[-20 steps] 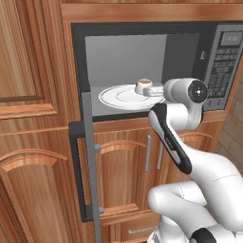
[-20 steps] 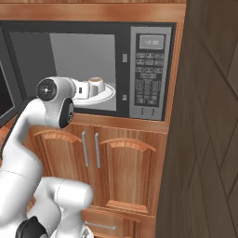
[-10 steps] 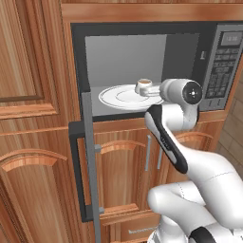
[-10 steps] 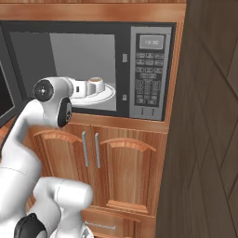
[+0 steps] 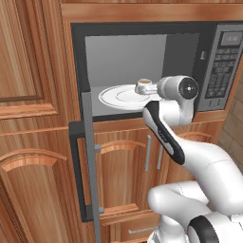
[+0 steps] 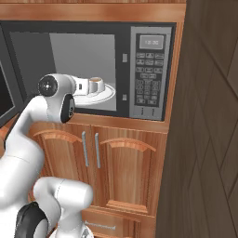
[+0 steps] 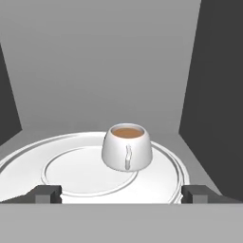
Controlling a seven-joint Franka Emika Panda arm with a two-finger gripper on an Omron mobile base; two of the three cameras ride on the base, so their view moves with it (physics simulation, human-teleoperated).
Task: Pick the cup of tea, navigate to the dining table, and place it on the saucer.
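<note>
- Left base view, from the left: a tall brown wooden cabinet door (image 5: 28, 61) fills the left edge, and beside it the dark microwave door (image 5: 88, 156) hangs swung open toward the camera, with a grey vertical bar handle on its edge.
- Next comes the open microwave oven (image 5: 213, 28), black-framed with a grey inner cavity and set into the wooden cabinetry; a large round white plate (image 5: 118, 97) lies on the cavity floor.
- On the right part of that plate stands the small round white cup of tea (image 5: 144, 86), upright, with brown liquid showing at its rim.
- Just right of the cup, the white arm's wrist reaches into the cavity mouth; the two-finger gripper (image 7: 121, 194) itself is best seen in the hand view.
- At the far right sits the microwave's grey keypad panel (image 5: 223, 66) with a small display on top; its lettering is too small to read.
- Right base view: the cup (image 6: 95, 84) sits on the plate (image 6: 108, 94) just past the wrist, with the keypad (image 6: 149, 74) to the right, equally unreadable, and two arched wooden cupboard doors (image 6: 107, 172) with metal bar handles below.
- Hand view: the two dark fingertips (image 7: 45, 193) stand wide apart at the bottom corners, clamped on nothing.
- Between and beyond them the cup (image 7: 127, 148) rests on the plate (image 7: 28, 163), slightly right of centre, apart from both fingers; a thin pale streak on its side is the only mark, and no writing shows.
</note>
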